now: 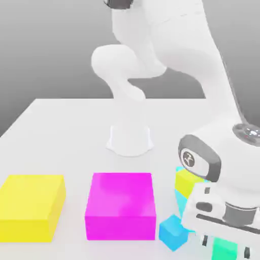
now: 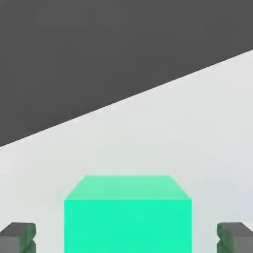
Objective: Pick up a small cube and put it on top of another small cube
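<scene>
Pincer (image 2: 126, 243) is low over the desk (image 1: 66, 132), near the front edge at the exterior view's right. Its fingers (image 2: 18, 238) stand apart, one on each side of the green cube (image 2: 127, 217). Hand view shows a strip of desk between each finger and the cube's sides, so no clamp that I can see. Contact is hard to judge from the exterior view, since the hand's body covers most of the cube (image 1: 223, 250).

Green cube sits flat on the desk, square between the fingers. Blue cube (image 1: 172, 232) is just beside it, toward the exterior view's left, turned at an angle. Yellow cube (image 1: 185, 182) sits further back, partly behind the arm's wrist. Magenta box (image 1: 120, 205) and yellow box (image 1: 30, 205) lie side by side, apart, left of the cubes in the exterior view.
</scene>
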Available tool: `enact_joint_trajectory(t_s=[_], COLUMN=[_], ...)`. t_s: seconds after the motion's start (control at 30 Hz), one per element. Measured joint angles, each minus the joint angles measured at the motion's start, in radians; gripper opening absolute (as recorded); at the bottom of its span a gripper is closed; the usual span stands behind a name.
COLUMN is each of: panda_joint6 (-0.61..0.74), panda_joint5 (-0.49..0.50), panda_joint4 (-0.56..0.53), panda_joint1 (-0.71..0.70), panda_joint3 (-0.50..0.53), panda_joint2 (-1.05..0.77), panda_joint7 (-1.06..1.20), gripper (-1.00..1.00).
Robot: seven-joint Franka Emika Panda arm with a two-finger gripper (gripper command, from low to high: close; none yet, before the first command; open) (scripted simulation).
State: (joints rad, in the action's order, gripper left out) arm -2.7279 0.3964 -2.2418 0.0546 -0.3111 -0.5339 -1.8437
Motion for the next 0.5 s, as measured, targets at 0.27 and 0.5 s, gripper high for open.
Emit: enact_joint_trajectory(t_s=[0.27,0.5], panda_joint6=[0.084,0.112], panda_joint5=[-0.084,-0.257], panda_joint4=[-0.034,-0.203], panda_joint1=[-0.051,-0.109], panda_joint3=[-0.067,-0.045], panda_joint2=[0.121,0.335], panda_joint7=[0.054,-0.147], gripper=[-1.00,-1.00])
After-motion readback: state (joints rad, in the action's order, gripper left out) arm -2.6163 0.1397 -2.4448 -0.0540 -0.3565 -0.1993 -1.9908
